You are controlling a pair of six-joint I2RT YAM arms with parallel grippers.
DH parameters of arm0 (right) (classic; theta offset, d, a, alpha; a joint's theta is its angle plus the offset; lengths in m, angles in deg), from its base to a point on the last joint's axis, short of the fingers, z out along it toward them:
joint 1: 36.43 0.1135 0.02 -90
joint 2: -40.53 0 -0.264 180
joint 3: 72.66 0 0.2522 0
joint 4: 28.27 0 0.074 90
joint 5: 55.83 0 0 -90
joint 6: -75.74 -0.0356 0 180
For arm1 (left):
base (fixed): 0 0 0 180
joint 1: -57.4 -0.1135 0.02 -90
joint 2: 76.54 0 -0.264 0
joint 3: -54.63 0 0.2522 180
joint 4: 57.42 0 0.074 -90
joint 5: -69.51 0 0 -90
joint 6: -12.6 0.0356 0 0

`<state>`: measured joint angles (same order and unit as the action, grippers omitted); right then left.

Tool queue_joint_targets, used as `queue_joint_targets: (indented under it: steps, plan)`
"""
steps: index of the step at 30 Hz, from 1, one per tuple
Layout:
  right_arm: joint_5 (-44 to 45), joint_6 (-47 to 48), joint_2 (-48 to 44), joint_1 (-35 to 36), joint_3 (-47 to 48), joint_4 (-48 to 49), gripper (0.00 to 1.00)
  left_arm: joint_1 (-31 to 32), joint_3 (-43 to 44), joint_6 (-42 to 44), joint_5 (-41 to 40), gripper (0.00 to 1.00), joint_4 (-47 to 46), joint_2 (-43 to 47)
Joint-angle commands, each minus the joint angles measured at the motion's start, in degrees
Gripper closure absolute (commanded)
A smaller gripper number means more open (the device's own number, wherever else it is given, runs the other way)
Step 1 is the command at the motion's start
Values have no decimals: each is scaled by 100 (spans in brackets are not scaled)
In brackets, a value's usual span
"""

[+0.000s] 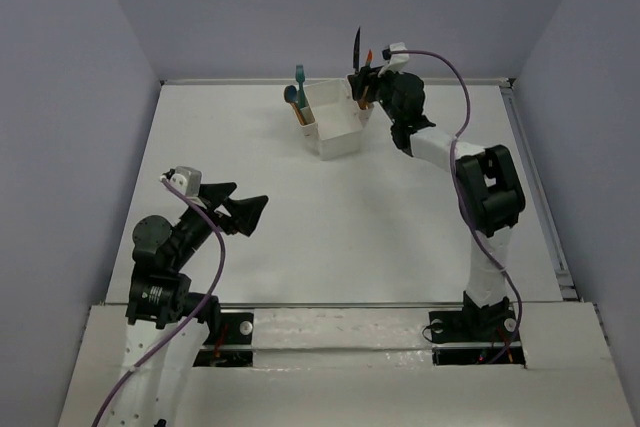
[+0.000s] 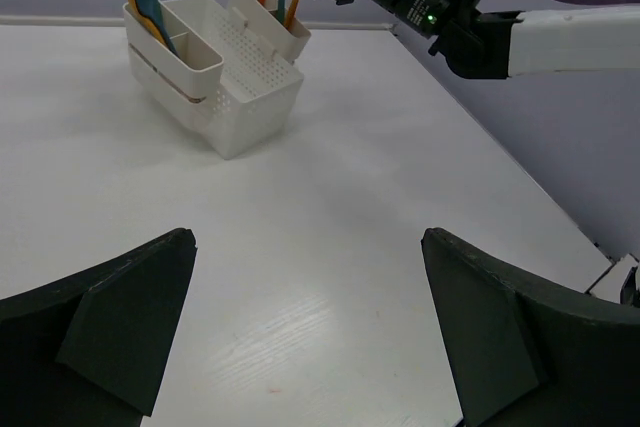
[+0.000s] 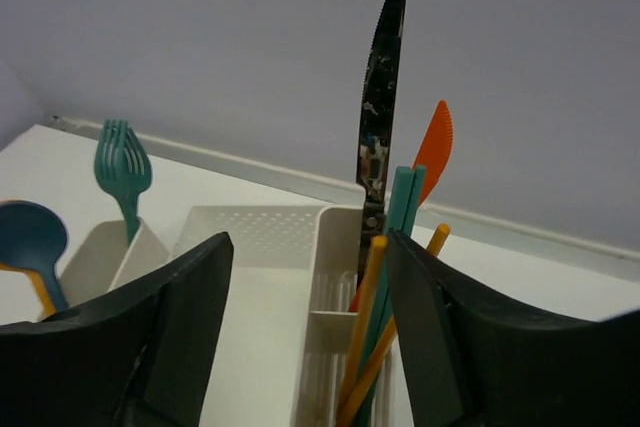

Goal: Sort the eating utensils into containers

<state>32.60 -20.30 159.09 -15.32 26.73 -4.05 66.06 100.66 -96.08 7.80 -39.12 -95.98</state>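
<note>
Right end effector [image 3: 308,239], released, straddles the caddy's [image 3: 250,222] right slot, where steel knife [image 3: 385,97], orange knife [image 3: 433,147], teal handle [image 3: 405,202] and orange handle [image 3: 365,317] stand. Fork [image 3: 122,162] and blue spoon [image 3: 28,237] stand in its left slot. Left end effector [image 2: 308,237] gapes, well off.

Bright, even overhead light; faint soft shadows; pictures mostly sharp.

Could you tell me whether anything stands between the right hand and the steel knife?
Yes: orange handles and a teal handle in the same slot cross in front of the knife low down; its blade shows clear.
</note>
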Motion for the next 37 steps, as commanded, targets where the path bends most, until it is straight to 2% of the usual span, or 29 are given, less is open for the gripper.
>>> queue_joint_targets:
  steps: [1,4,6,7,10,11,13,16,17,22,24,27,29,32,37]
  plan:
    - [-151,-379,-878,43,-186,474,28,-76,25,40,80,1,-225,11]
    - [-117,-547,-1508,96,-510,474,20,-128,25,40,89,1,-234,2]
    - [-64,-695,-1879,96,-765,229,2,-190,33,40,80,1,-234,-7]
    - [-3,-775,-2281,96,-880,123,0,-190,25,40,89,1,-234,2]
    - [112,-1231,-3021,96,-1667,-71,0,-251,25,22,-8,1,-225,37]
    - [130,-1354,-3571,96,-1898,-132,0,-312,33,31,-43,1,-208,63]
    - [365,-1776,-4441,96,-2511,-579,0,-313,51,31,-148,1,-172,133]
    - [516,-2354,-5262,96,-3015,-1650,0,-313,60,48,-175,1,-172,274]
    - [421,-2471,-5717,96,-3251,-2158,0,-313,60,48,-236,1,-164,405]
    - [-501,-2612,-7081,96,-3956,-3277,0,-313,121,-4,-667,1,-14,634]
    - [-705,-2525,-7878,96,-4140,-4021,0,-313,174,-31,-711,1,21,643]
    - [-495,-2358,-8760,96,-4212,-4901,0,-313,297,-162,-860,1,56,521]
    - [-145,-2261,-9575,96,-4212,-5289,0,-313,481,-416,-957,1,-66,494]
    - [181,-2200,-10263,96,-4168,-5555,0,-313,604,-645,-966,1,-251,459]
    - [429,-2050,-10336,96,-4071,-6091,0,-313,807,-734,-905,1,-296,283]
